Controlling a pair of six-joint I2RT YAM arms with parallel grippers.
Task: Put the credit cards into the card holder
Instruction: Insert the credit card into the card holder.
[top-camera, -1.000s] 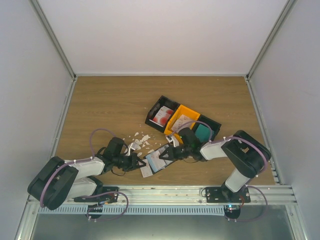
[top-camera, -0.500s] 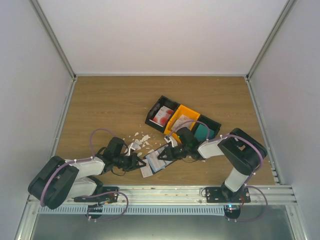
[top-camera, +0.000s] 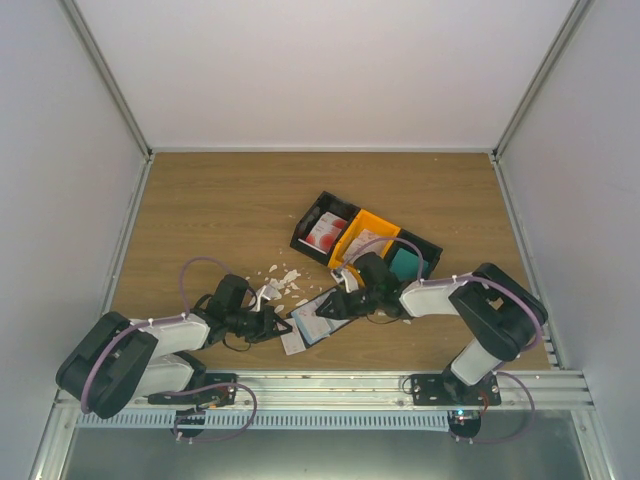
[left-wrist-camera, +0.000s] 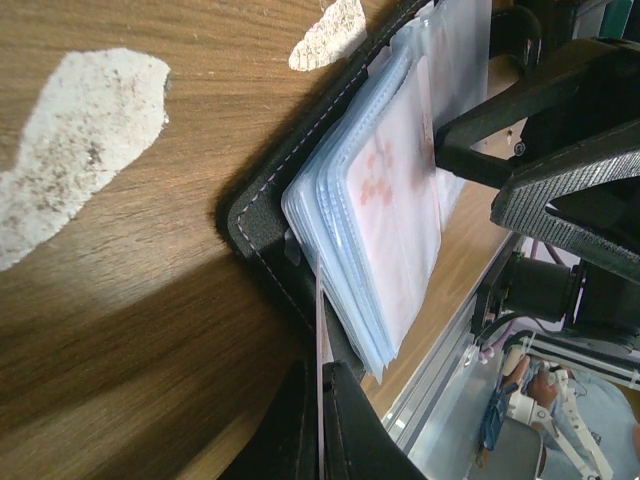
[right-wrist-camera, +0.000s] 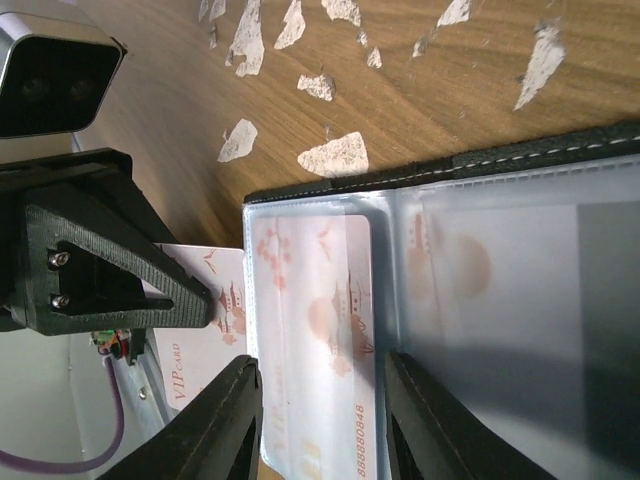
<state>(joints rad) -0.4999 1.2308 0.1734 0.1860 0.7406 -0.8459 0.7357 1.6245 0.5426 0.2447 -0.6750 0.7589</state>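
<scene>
The black card holder (top-camera: 318, 316) lies open on the table, its clear sleeves up; it also shows in the left wrist view (left-wrist-camera: 375, 200) and the right wrist view (right-wrist-camera: 470, 260). A pale pinkish card (right-wrist-camera: 320, 330) sits inside one sleeve. My left gripper (top-camera: 277, 325) (left-wrist-camera: 320, 378) is shut on another pale pinkish card (right-wrist-camera: 200, 325), seen edge-on (left-wrist-camera: 320, 330), its edge against the holder's near side. My right gripper (top-camera: 336, 306) (right-wrist-camera: 320, 365) is open, its fingers (right-wrist-camera: 225, 430) straddling the sleeve with the card in it.
A row of bins stands behind the holder: a black bin (top-camera: 312, 216) with a red-and-white card, an orange bin (top-camera: 381, 222) with a pale card, a black bin (top-camera: 428, 250) with a teal card. White scraps (top-camera: 281, 276) (right-wrist-camera: 332, 155) lie scattered left of them.
My right arm shifted slightly left and back again. The card holder and my left gripper with its card stay where they were.
</scene>
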